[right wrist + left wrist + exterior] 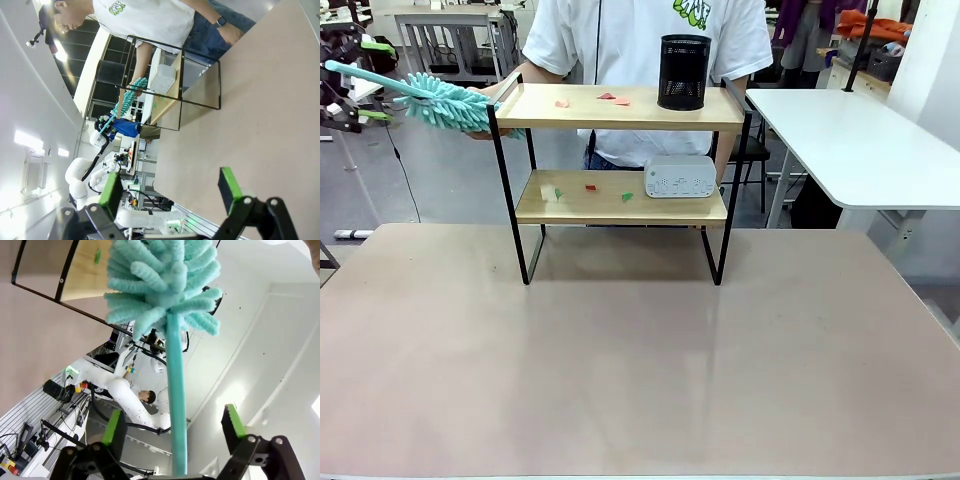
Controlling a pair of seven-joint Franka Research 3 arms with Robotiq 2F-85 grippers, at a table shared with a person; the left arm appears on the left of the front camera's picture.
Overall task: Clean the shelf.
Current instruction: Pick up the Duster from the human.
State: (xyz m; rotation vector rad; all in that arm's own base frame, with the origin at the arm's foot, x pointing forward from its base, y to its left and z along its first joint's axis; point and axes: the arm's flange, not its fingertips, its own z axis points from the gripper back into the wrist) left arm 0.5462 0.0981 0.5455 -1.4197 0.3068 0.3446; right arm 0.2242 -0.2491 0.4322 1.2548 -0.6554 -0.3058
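Observation:
The shelf [620,107] stands at the middle of the table's back edge, with pink and red scraps [610,98] on its top board and green and red scraps [590,188] on the lower one. A teal duster [445,103] hangs level beside the shelf's top left corner, its fluffy head by the person's hand [508,92]. My left gripper [172,422] is at the far left with the duster's handle [176,405] between its fingers. The green pads [113,426] stand clear of the handle on both sides. My right gripper [169,187] hovers open over the table, holding nothing.
A black mesh cup [683,72] sits on the top board at the right. A white boxy device [680,177] rests on the lower board. The person stands right behind the shelf. A second white table [860,140] lies to the far right.

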